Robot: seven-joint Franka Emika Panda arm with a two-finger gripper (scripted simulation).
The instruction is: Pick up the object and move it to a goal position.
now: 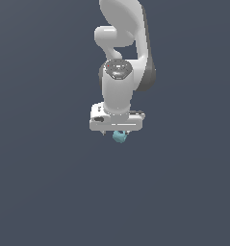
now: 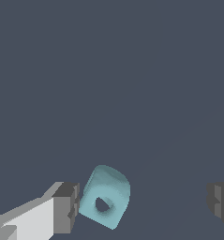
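The object [image 2: 105, 197] is a small light-teal block with a dark round notch on the face turned toward the wrist camera, and it sits tilted. It lies between the fingers of my gripper [image 2: 144, 206], right against one grey fingertip [image 2: 66, 208] and far from the other fingertip [image 2: 220, 202]. The jaws stand wide apart, so the gripper is open. In the exterior view the object [image 1: 119, 137] peeks out just under the white hand, where my gripper [image 1: 116, 132] points straight down over it.
The white arm [image 1: 119, 53] rises behind the hand toward the top of the exterior view. A plain dark grey-blue surface [image 1: 49, 182] fills everything else in both views.
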